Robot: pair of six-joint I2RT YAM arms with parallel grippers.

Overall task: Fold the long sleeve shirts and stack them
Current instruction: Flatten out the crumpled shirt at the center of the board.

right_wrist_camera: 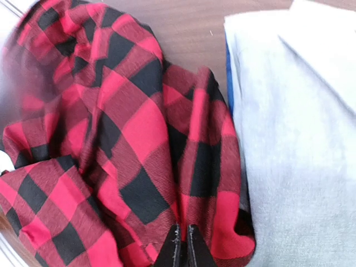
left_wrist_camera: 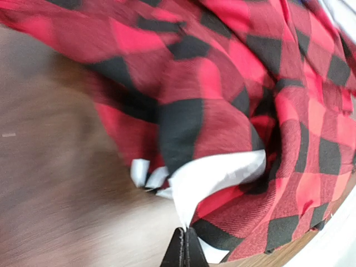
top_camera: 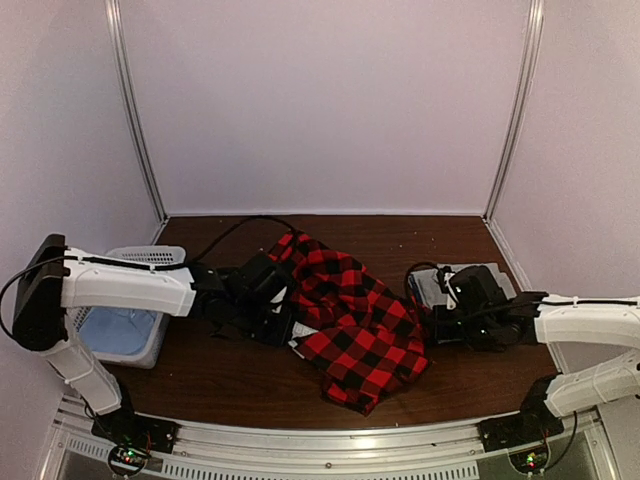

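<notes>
Brown tabletop (top_camera: pixel 230 385) is seen. Red-and-black flannel (top_camera: pixel 350 320) is crumpled at centre. Grey shirt (right_wrist_camera: pixel 295 139) is laid touching it at 3 o'clock. Left pincer (left_wrist_camera: pixel 183 250) is clamped on the flannel's 9 o'clock edge, right pincer (right_wrist_camera: pixel 182 247) on its 3 o'clock edge.

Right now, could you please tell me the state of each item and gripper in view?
flannel shirt: unfolded, bunched, pinched at both sides.
grey shirt: folded, lying flat.
left gripper: shut on flannel shirt.
right gripper: shut on flannel shirt.
basket: upright, beside left arm.
</notes>
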